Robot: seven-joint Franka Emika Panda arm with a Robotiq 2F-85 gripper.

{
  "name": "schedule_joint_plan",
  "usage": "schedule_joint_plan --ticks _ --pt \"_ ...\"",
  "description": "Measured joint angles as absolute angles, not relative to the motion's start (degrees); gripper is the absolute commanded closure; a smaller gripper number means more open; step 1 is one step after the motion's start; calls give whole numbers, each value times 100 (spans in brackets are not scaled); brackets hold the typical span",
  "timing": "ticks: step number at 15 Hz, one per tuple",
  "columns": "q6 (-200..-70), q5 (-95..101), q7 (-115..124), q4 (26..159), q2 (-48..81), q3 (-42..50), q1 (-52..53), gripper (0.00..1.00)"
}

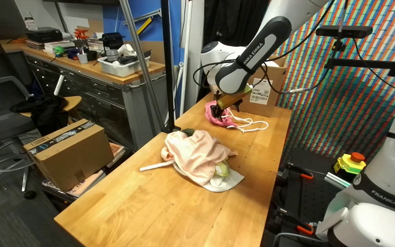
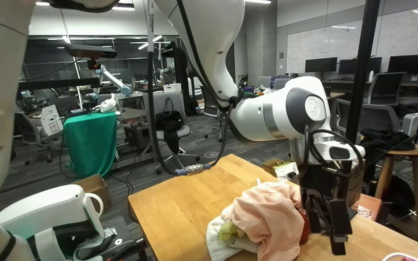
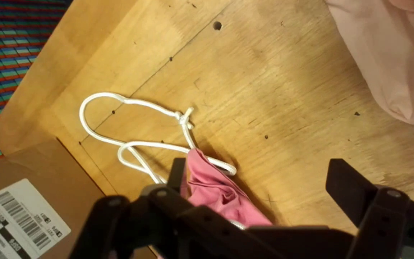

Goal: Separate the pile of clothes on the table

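Wrist view put the pink cloth at six o'clock, beneath your jaws, which stood spread wide and grasped nothing; whether they touched the fabric, you could not tell. In an exterior view, the rest of the pile of clothes lay around the middle of the worktop, with the pink cloth well apart from it at one o'clock. The peach cloth covered most of that heap; from under it, at about four o'clock, showed the yellow-green cloth and the white cloth. One piece thus lay separated, and you seemed to stand between setting the pink cloth aside and fetching the next, though a grasp on it was possible too. Your next move probably called for a straight lift, keeping the jaws clear of the white cord, which looped toward ten o'clock in the wrist view. Then the peach cloth, uppermost and with its edge at two o'clock there, looked the sensible pick, by a shallow pinch that spared the layers beneath. Farther out stood a cardboard box at eight o'clock in the wrist view and, in an exterior view, a black post at the pile's eleven o'clock.
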State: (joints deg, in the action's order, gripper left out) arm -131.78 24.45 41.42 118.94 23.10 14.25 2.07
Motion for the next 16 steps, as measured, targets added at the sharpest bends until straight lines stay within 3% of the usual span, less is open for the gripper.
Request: schedule_joint_plan --ticks 16 --pt "-12288 2395 3011 10756 3670 1693 -369 0"
